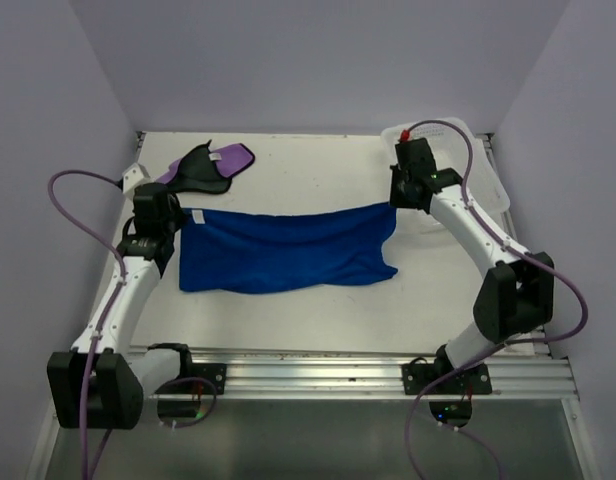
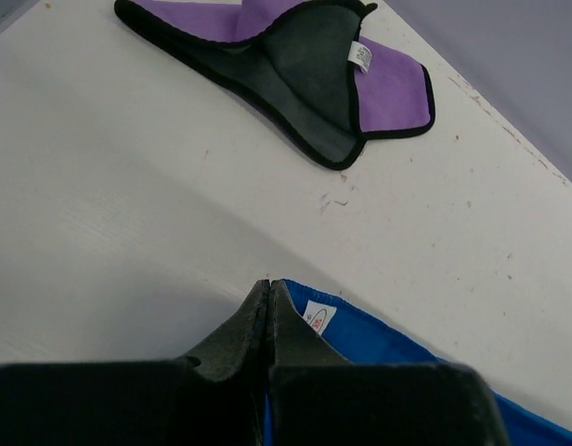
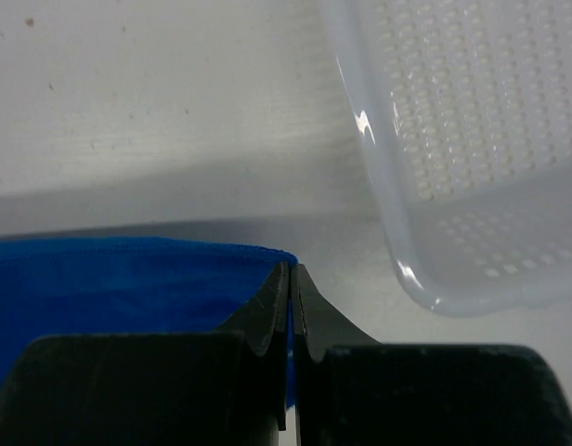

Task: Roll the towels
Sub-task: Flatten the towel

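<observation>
The blue towel [image 1: 288, 252] is stretched across the middle of the table between my two arms. My left gripper [image 2: 269, 286] is shut on its far left corner, where a small white tag [image 2: 318, 317] shows. At the far right corner of the blue towel [image 3: 110, 279], my right gripper [image 3: 291, 269] is pinched shut on the cloth. The purple towel [image 1: 210, 165] lies crumpled at the back left with its black side partly up, and the left wrist view shows the purple towel [image 2: 295, 70] with its own white tag [image 2: 361, 56].
A white mesh basket [image 3: 453, 139] stands just right of the right gripper, at the table's back right corner [image 1: 488, 170]. The table's back wall runs close behind both towels. A metal rail [image 1: 338, 370] crosses the near edge.
</observation>
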`<state>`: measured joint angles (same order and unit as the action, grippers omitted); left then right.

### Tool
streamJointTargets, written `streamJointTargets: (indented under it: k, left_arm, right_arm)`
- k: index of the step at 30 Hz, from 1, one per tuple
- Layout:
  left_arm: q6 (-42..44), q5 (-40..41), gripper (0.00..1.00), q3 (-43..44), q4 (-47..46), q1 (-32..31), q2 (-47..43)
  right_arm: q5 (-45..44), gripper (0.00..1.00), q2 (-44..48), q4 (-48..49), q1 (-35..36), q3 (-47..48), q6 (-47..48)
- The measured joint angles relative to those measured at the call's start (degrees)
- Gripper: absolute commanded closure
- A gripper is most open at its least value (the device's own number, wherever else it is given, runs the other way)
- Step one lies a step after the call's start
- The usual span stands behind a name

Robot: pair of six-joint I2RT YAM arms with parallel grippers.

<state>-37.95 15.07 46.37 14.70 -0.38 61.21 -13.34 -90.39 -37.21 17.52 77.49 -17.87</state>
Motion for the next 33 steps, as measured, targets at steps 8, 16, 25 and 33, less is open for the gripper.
streamJointTargets:
  k: [8,16,25,33]
  left_arm:
    - [-0.44,-1.42,1.00,6.36,-6.67,0.00,9.46]
    - [-0.48,-3.30,1.00,5.16,-5.90,0.00,-4.74]
    - [-0.42,-4.63,1.00,1.16,5.68,0.00,-32.96]
    - [-0.48,-4.83,1.00,9.11,16.57,0.00,-37.22]
  right_arm:
    - [0.85,1.00,-7.61,4.20,-2.16,11.85,0.92]
    - [2.43,1.00,11.34,6.01,-0.79,-0.72,0.70]
    - [2.43,1.00,43.60,-1.77,7.32,-12.98,-1.53]
    - [2.32,1.00,49.90,-14.10,7.30,-3.43,-2.64]
